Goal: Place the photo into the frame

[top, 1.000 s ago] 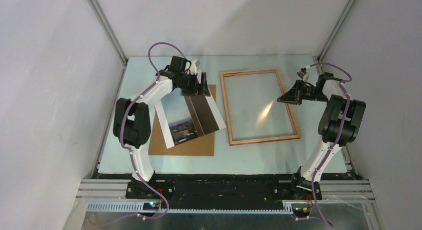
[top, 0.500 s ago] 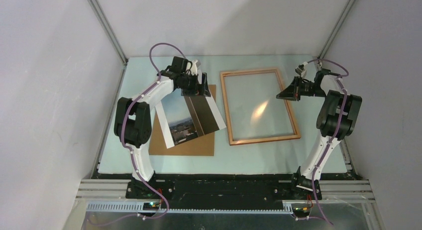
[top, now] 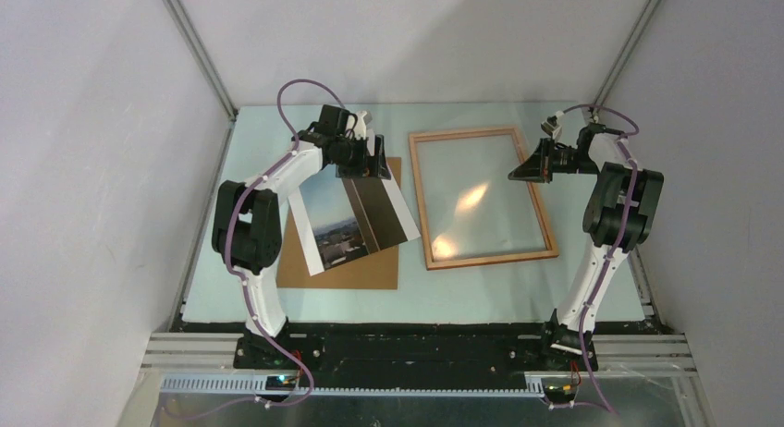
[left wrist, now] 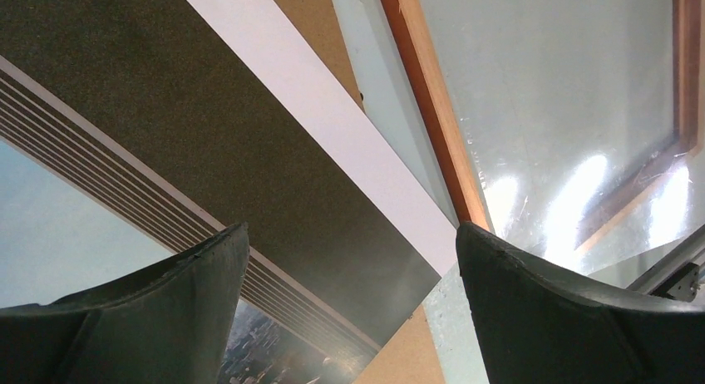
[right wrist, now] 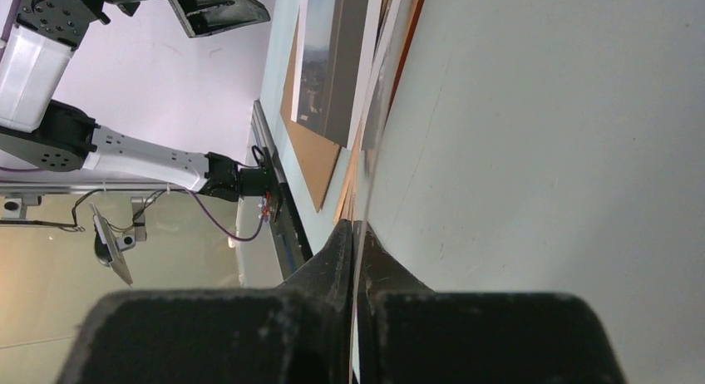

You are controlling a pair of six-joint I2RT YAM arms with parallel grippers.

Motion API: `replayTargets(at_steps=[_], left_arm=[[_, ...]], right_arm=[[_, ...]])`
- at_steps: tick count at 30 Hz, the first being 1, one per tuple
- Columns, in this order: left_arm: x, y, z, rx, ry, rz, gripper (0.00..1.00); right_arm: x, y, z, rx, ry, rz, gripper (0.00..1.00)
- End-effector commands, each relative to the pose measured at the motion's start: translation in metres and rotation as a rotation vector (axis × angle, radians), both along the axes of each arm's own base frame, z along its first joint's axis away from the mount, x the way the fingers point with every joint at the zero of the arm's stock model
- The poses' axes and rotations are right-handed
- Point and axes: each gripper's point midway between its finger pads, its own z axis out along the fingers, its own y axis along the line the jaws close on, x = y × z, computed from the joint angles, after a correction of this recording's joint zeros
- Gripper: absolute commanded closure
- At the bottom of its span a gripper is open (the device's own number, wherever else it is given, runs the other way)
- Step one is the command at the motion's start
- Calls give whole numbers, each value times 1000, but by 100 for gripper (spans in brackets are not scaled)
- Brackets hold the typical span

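Observation:
The photo (top: 356, 214) lies face up and askew on the brown backing board (top: 342, 274), left of centre. My left gripper (top: 374, 164) is open just above the photo's far right corner. In the left wrist view its fingers (left wrist: 532, 309) straddle the photo's dark tower strip (left wrist: 208, 151), with the frame's rail (left wrist: 432, 110) beside it. The orange-brown frame (top: 490, 256) lies flat at centre right. My right gripper (top: 520, 173) is at the frame's right rail, shut on the edge of a thin clear sheet (top: 476, 196). That sheet's edge runs up between the shut fingertips (right wrist: 356, 234).
The backing board (right wrist: 312, 155) and the photo (right wrist: 328, 60) show edge-on in the right wrist view, with the left gripper (right wrist: 216, 10) above them. Metal posts stand at the back corners and grey walls close the sides. A black rail runs along the near edge.
My right gripper has moved back and slightly left along the frame's right rail. The glare on the clear sheet has shifted towards the near left. The left arm has not moved.

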Motion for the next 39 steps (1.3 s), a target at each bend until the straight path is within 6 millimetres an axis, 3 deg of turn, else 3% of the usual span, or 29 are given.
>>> replayTargets(at_steps=[1,15,19,22,30,33,39], left_arm=[[9,-4,10,1,-54,-10,2],[13,-5,6,3,-49,-3,2],[18,-14,0,-8,-28,4,2],[21,-29,-1,-26,-17,-1,0],[32,-85,1,-145,11,-17,13],[30,-102,-8,-160,29,-32,16],[31,-117,-21,-165,46,-20,18]], right_arm=[[11,1,10,-8,-67,16,100],[15,-8,-2,-25,-52,3,100],[15,-11,-4,-25,-48,-4,100],[14,-13,-4,-21,-43,-8,100],[11,-14,-14,-12,-11,-23,100],[10,-16,-19,-5,0,-34,100],[7,-12,-28,25,44,-42,100]])
